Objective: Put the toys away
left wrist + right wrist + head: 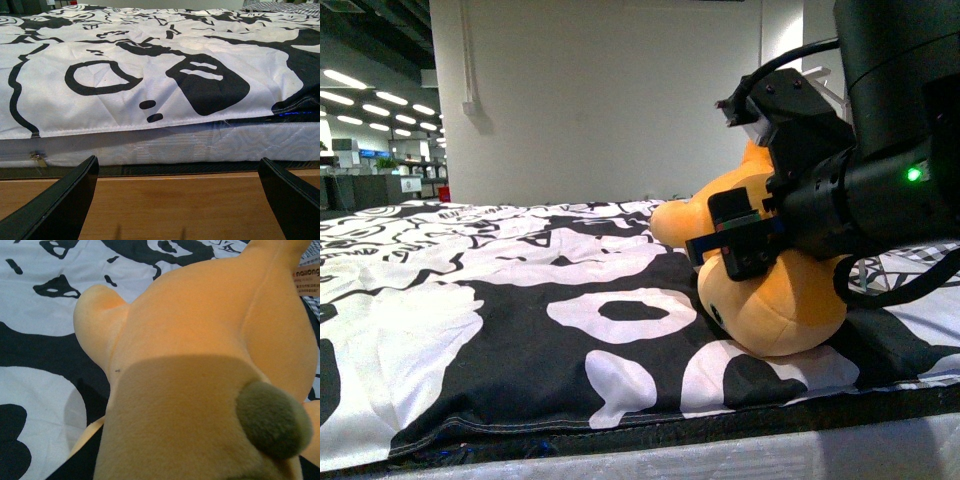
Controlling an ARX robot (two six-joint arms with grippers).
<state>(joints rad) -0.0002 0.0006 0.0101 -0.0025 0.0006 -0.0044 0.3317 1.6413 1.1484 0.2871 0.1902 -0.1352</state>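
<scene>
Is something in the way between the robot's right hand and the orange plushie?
No, nothing visible is in the way. The right gripper is right up against the plushie, which lies on the bed cover and fills the right wrist view. The pictures do not show whether the gripper has closed on it.

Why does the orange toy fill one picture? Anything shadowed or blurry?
Right wrist view: the soft orange-yellow plush animal sits so close it fills the frame, lower half shadowed. Front view: black robot arm dark against a white wall. Left wrist view: black-and-white patterned cover sharp, evenly lit.
</scene>
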